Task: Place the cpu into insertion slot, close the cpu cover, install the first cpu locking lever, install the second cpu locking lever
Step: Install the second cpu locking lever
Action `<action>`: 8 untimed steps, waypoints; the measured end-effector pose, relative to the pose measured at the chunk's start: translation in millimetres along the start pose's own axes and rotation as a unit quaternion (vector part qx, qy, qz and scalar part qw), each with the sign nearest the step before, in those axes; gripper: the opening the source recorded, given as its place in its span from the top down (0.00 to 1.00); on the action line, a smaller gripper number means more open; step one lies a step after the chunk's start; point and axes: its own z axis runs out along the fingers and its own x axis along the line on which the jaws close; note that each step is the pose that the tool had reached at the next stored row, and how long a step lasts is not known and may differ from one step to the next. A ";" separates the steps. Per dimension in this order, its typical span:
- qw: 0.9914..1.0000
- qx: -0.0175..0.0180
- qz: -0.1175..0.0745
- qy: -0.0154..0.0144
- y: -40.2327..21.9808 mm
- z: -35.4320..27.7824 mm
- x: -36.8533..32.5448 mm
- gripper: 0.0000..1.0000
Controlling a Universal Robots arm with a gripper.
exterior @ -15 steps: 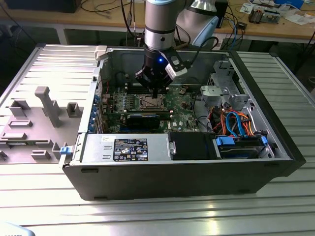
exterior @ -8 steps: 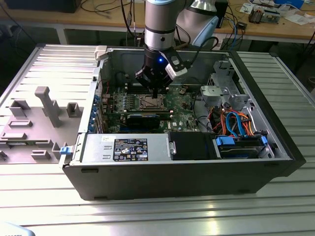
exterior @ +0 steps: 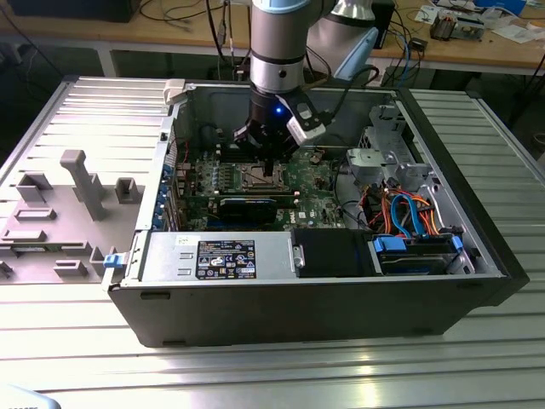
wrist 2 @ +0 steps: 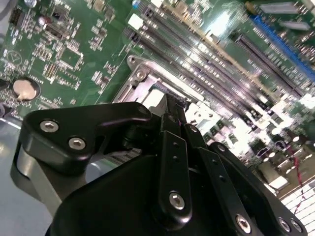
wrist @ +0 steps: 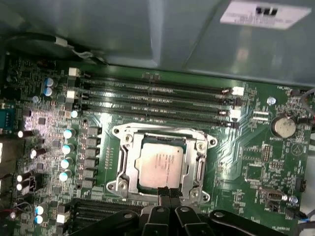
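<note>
The cpu (wrist: 160, 167), a silver-grey square chip, lies flat in the insertion slot (wrist: 117, 186) on the green board. The cpu cover (wrist: 129, 164), a silvery frame, lies down around it and leaves the chip's top showing through its cut-out. My gripper (wrist: 170, 195) is shut, its two black fingertips pressed together at the socket's edge, just touching or hovering over the frame. In the exterior view the gripper (exterior: 271, 170) hangs straight down over the socket (exterior: 255, 177) inside the open computer case. The second wrist view has the fingers (wrist 2: 173, 105) over the socket's metal corner (wrist 2: 140, 73).
Long memory slots (wrist: 157, 96) run beside the socket, with a coin battery (wrist: 284, 127) nearby. A long black card (exterior: 247, 204) lies across the board. The case walls (exterior: 179, 128), a power supply (exterior: 221, 256) and coloured drive cables (exterior: 409, 213) surround the board. A grey fixture (exterior: 77, 179) stands at the exterior view's left.
</note>
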 end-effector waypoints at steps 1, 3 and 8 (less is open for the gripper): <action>1.000 -0.001 0.000 0.000 -3.3 0.2 0.4 0.89; 1.000 -0.001 0.000 0.000 -6.7 0.4 0.8 0.89; 1.000 -0.009 0.000 -0.001 -19.5 1.0 2.6 0.89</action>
